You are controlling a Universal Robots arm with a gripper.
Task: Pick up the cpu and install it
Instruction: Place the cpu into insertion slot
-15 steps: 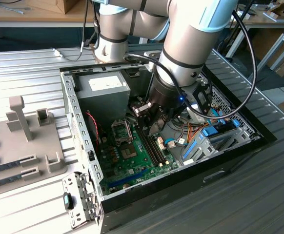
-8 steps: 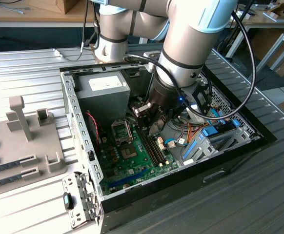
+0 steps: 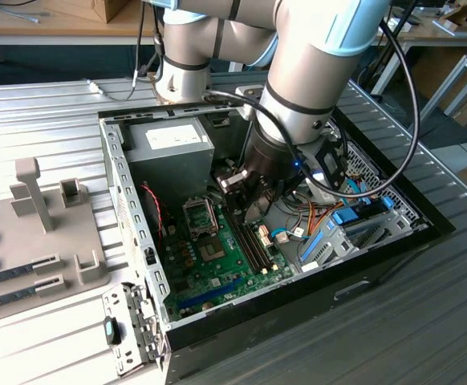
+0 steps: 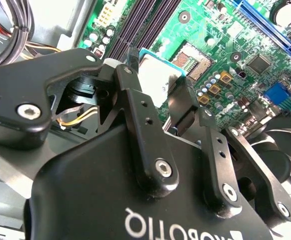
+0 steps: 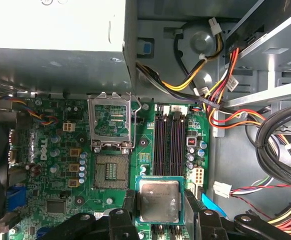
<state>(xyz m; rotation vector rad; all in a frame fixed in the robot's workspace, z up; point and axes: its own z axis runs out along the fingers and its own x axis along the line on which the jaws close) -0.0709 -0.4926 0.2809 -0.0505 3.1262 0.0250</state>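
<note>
The cpu [image 5: 158,197], a flat silver-grey square with a thin green rim, hangs above the motherboard [image 5: 150,150] beside the dark memory slots [image 5: 169,140]. My gripper [image 5: 160,204] is shut on it, one black finger on each side edge. In the second wrist view the cpu [image 4: 159,82] shows between the same fingers [image 4: 130,85], with my gripper [image 4: 156,75] over the green board. The bare socket [image 5: 110,172] lies a short way off, its metal load plate [image 5: 110,120] flipped open. In the exterior view my gripper [image 3: 245,196] is down inside the case, just beside the open socket [image 3: 201,215].
The open computer case [image 3: 125,208] holds a grey power supply [image 3: 169,148] at the back and bundles of coloured cables [image 5: 220,100] by the drive bay. A black fan [image 4: 280,150] sits close to the gripper. A grey fixture tray [image 3: 41,233] stands outside on the exterior view's left.
</note>
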